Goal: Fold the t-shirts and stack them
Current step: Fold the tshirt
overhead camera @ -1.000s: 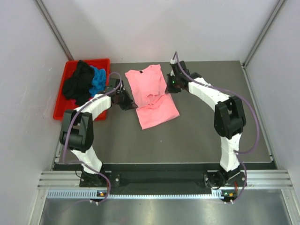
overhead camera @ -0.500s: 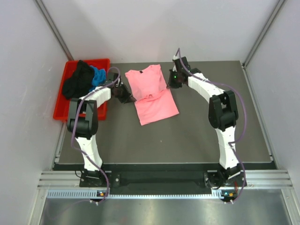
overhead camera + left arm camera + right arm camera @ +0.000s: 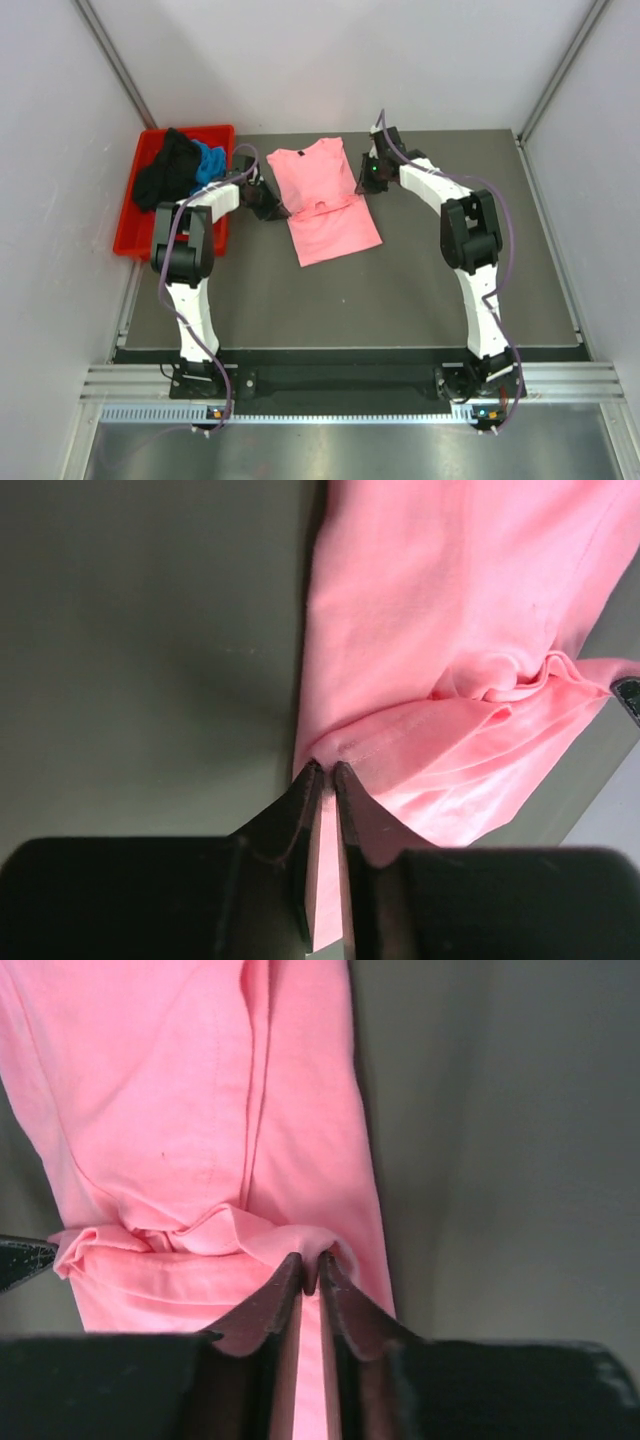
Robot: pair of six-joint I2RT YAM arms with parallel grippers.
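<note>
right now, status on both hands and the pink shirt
Left hand shut on pink shirt, left edge. Right hand, right edge. Red bin off to left.

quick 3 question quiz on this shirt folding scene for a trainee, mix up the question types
1. True or false: the pink t-shirt lies inside the red bin.
2. Where does the left gripper pinch the pink t-shirt? A) the collar B) its side edge, at the fold C) nowhere
3. Which shirt colours are in the red bin?

Key: 1 false, it lies on the table. 2 B. 3 a black shirt and a blue shirt.
</note>
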